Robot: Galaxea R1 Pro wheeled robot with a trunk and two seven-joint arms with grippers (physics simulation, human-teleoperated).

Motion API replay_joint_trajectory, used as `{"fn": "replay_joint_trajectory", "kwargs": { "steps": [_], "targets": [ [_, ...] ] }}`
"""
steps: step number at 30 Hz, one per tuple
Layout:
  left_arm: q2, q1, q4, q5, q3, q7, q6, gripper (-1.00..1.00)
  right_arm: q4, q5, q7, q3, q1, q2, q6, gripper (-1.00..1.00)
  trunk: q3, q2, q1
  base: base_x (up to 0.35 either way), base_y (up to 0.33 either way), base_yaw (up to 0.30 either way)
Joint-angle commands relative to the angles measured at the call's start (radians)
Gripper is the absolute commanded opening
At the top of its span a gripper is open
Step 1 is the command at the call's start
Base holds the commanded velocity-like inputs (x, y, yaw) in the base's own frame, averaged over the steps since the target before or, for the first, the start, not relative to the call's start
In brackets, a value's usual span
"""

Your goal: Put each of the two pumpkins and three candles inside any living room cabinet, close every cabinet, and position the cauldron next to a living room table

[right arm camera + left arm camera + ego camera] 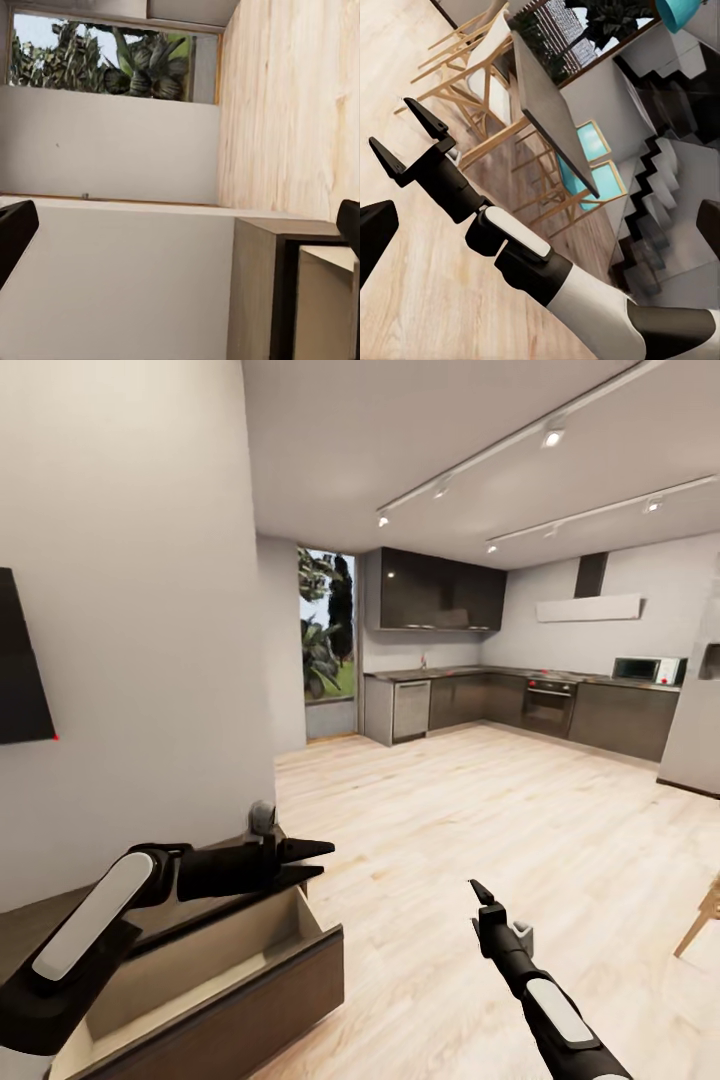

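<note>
The cabinet [262,1015], long, low and dark brown, stands at the lower left of the head view with one drawer [215,958] pulled out; the part of its pale inside that shows holds nothing. My left gripper [322,860] hovers open over that drawer's far end with nothing between its fingers. My right gripper [487,900] hangs open and bare above the wooden floor to the right of the cabinet, and the left wrist view shows its two fingers [421,116] spread apart. The pumpkins, candles and cauldron are out of view.
A black TV [20,660] hangs on the wall above the cabinet. Open wooden floor [480,810] runs back to a dark kitchen [500,705]. A dark dining table [551,112] with wooden chairs [472,75] and a staircase [660,187] stand off to the right.
</note>
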Motion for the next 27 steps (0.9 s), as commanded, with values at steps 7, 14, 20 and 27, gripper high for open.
{"fn": "replay_joint_trajectory", "kwargs": {
  "steps": [7,14,20,27],
  "targets": [
    [0.001,-0.001,0.0,0.003,-0.001,0.002,0.001,1.0,0.001,-0.011,0.003,-0.003,-0.001,0.0,0.01,1.0,0.029,0.049,-0.027,0.0,0.0,-0.228],
    [0.001,-0.001,0.0,0.003,-0.001,0.001,0.001,1.0,0.001,-0.011,0.003,-0.003,-0.001,0.0,0.01,1.0,0.059,0.098,-0.054,0.0,0.0,-0.228],
    [0.001,-0.001,0.0,0.003,-0.001,0.001,0.001,1.0,0.001,-0.01,0.003,-0.003,-0.001,0.0,0.01,1.0,0.085,0.14,-0.077,0.0,0.0,-0.227],
    [0.001,-0.001,0.0,0.003,-0.001,0.001,0.001,1.0,0.001,-0.01,0.003,-0.003,-0.001,0.0,0.01,1.0,0.115,0.189,-0.104,0.0,0.0,-0.224]
  ]
}}
